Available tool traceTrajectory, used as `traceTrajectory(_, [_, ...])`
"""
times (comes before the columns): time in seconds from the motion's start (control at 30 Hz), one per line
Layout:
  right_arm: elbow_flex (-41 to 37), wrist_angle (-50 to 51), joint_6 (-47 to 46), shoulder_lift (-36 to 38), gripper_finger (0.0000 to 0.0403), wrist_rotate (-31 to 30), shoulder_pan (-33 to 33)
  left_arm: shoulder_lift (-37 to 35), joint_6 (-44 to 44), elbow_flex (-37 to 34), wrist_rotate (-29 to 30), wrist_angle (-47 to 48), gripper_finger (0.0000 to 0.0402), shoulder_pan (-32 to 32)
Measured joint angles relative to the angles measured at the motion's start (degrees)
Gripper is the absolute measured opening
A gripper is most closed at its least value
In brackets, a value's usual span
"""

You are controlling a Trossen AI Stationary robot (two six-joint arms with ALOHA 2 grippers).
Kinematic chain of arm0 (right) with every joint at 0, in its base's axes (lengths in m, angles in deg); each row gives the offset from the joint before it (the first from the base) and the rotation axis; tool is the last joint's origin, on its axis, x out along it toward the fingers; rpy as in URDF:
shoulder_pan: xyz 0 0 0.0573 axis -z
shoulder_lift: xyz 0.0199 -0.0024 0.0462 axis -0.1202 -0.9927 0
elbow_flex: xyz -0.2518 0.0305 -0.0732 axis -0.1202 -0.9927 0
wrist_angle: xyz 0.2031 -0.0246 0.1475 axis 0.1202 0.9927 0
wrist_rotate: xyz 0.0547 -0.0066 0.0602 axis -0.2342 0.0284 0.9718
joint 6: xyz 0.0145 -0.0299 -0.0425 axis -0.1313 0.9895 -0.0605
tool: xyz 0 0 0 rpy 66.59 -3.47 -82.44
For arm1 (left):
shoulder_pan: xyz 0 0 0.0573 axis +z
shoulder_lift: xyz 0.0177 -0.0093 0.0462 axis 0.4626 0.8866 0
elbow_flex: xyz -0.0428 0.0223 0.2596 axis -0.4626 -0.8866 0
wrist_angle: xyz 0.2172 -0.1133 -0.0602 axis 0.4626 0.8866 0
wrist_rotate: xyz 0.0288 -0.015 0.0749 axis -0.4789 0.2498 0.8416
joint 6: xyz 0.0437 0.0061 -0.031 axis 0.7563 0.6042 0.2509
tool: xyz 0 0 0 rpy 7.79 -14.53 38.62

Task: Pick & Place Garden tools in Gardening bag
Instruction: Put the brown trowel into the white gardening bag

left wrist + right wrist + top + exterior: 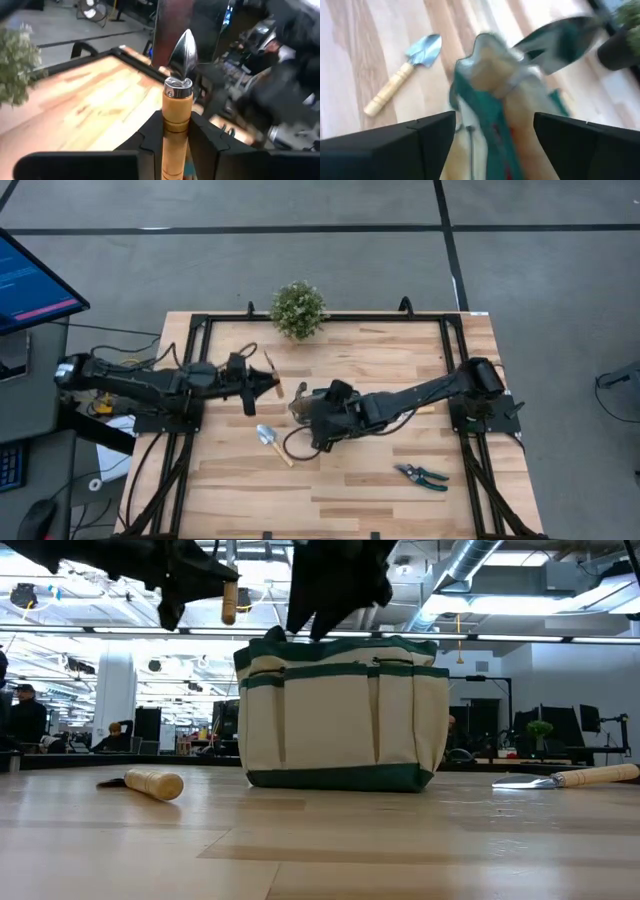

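The beige gardening bag [340, 710] with teal trim stands upright on its base at mid-table. My right gripper [495, 130] hovers open over its top, one finger on either side of the bag's rim [490, 65]; in the high view it hides most of the bag [298, 404]. Left of the bag, my left gripper [270, 387] is raised and shut on a wooden-handled trowel [177, 95]. Another trowel [271, 442] lies flat in front of the bag. Teal pruning shears [421, 475] lie near the front right. A third trowel [570, 778] lies right of the bag. My left gripper pinches the trowel's wooden handle [175, 125] between its two fingers, below the metal collar. The gripper comes level from the table's left. The silver blade [183, 50] sticks out beyond the fingers and the handle's free end [229, 602] hangs below them. The trowel is lifted clear of the table.
A bushy potted plant [298, 308] stands at the table's far edge. A black frame [200, 340] runs around the wooden top. Bare wood lies along the front edge, left of the shears.
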Motion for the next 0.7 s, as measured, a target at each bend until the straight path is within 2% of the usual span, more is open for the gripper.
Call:
traceTrajectory(0.23, [-0.09, 1.77, 2.94, 6.65, 0.0264, 0.17, -0.87, 2.87, -7.43, 0.00, 11.96, 0.95, 0.0067, -14.77])
traceTrajectory(0.4, [-0.07, 5.69, 1.21, 10.58, 0.0264, -0.85, -3.17, 9.18, -13.25, 0.00, 22.47, -0.25, 0.0067, -26.76])
traceTrajectory(0.53, [-0.07, 7.62, -2.01, 12.10, 0.0264, -4.36, -5.02, 16.45, -12.37, 0.00, 34.24, -9.43, 0.0066, -34.04])
traceTrajectory(0.7, [-0.07, 9.32, -5.33, 12.38, 0.0264, -5.85, -7.31, 27.02, -0.86, 0.02, 51.83, -27.09, 0.0066, -37.75])
